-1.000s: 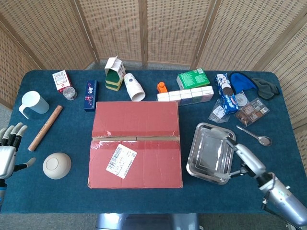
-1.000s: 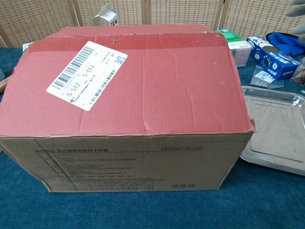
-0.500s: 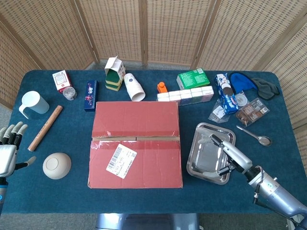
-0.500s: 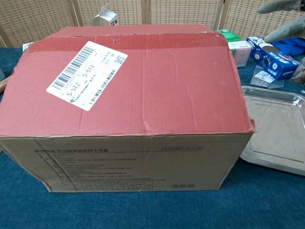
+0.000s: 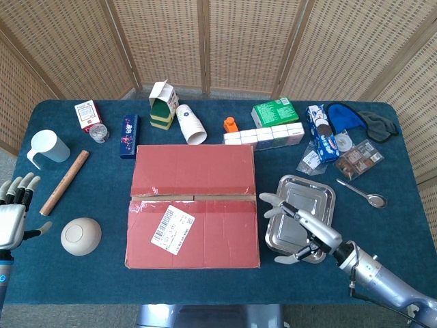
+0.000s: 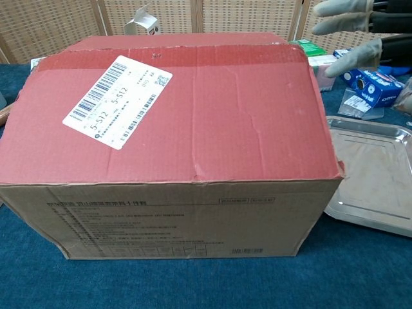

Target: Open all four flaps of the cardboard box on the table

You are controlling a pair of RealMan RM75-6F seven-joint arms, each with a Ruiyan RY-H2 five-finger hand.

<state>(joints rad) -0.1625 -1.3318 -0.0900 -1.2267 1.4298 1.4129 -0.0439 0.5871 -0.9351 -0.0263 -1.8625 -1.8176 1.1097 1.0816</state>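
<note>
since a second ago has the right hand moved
Yes. The right hand has shifted left across the steel tray toward the box, its fingers now near the box's right edge.

The box (image 5: pixel 194 205) sits mid-table (image 5: pixel 205 287) with its flaps lying flat and a label (image 5: pixel 172 229) on its near flap. The tray (image 5: pixel 304 193) lies just right of it, and the right hand (image 5: pixel 297 229) hangs over the tray's near left part, close to the box's right edge. The spoon (image 5: pixel 362 194) lies right of the tray. Left of the box lie the bowl (image 5: pixel 80 236) and, behind it, the rolling pin (image 5: pixel 64 182). The left hand (image 5: pixel 12 215) is at the table's left edge, well apart from the box. Behind the box stand a carton (image 5: pixel 162 104) and a cup (image 5: pixel 190 124).
</note>
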